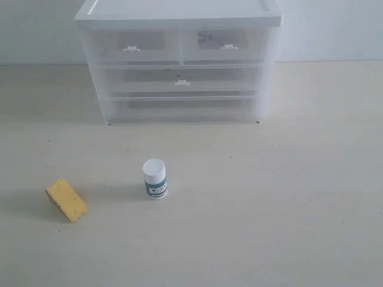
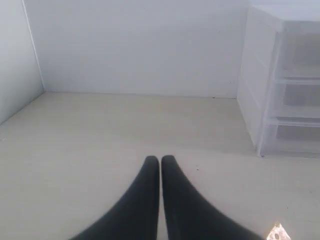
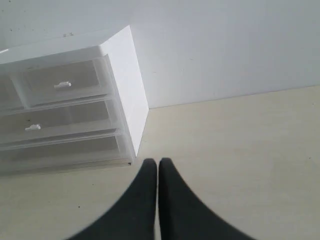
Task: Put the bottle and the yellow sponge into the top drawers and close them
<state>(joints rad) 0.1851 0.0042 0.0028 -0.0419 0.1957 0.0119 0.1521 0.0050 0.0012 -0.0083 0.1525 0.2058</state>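
The small white bottle [image 1: 154, 179] with a teal label stands upright on the table, in front of the chest. To its left lies the yellow sponge [image 1: 67, 200]. Both top drawers, the left one [image 1: 133, 46] and the right one [image 1: 226, 43], sit pushed in at the top of the white-framed chest [image 1: 179, 12]. The right top drawer [image 3: 62, 82] also shows in the right wrist view. My left gripper [image 2: 160, 161] is shut with nothing in it, over bare table left of the chest. My right gripper [image 3: 158, 162] is shut and empty, well away from the chest's right front corner. Neither gripper appears in the exterior view.
Below the top drawers are two full-width drawers [image 1: 182, 80], also pushed in. A white wall [image 2: 135, 45] stands behind the table, with a side panel [image 2: 15, 60] at the far left. The chest's side [image 2: 250, 90] is to the right of my left gripper.
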